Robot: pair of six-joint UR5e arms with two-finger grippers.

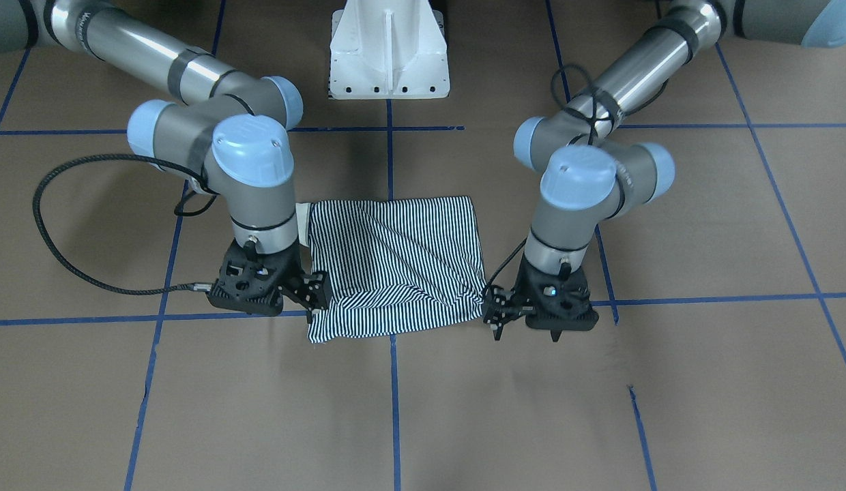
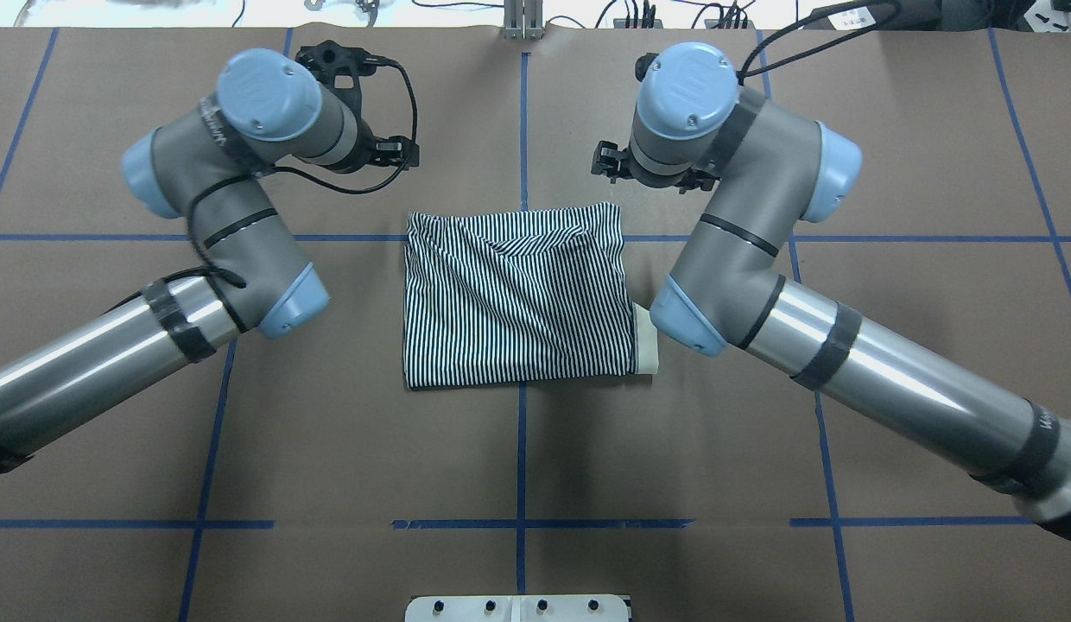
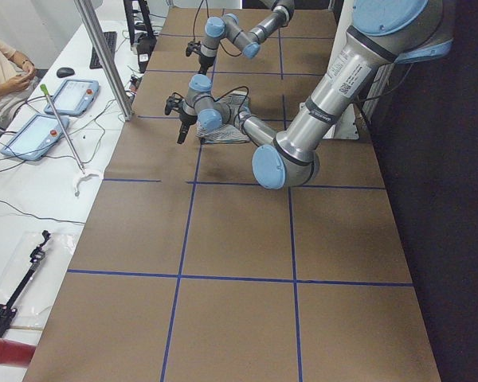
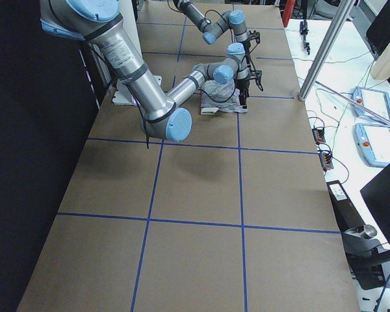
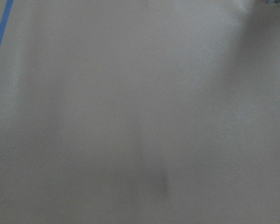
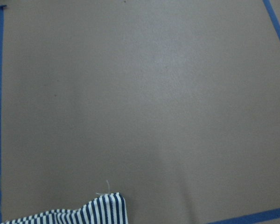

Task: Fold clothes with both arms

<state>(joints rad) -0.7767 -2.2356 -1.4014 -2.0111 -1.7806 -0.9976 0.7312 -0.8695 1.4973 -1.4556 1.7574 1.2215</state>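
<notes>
Folded striped polo shirt [image 2: 518, 302] lies flat on the desk [image 2: 674, 449].
Left tool [image 1: 497, 319] and right tool [image 1: 318, 294] hang beside its corners; both are open.

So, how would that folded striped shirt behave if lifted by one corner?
Probably floppy: the striped shirt lies in soft diagonal creases, so a lifted corner would likely sag and the fold open. Likely light, being thin cloth lying flat on the table. Pushed, it would probably bunch rather than slide whole; the cream collar pokes out one side.
</notes>
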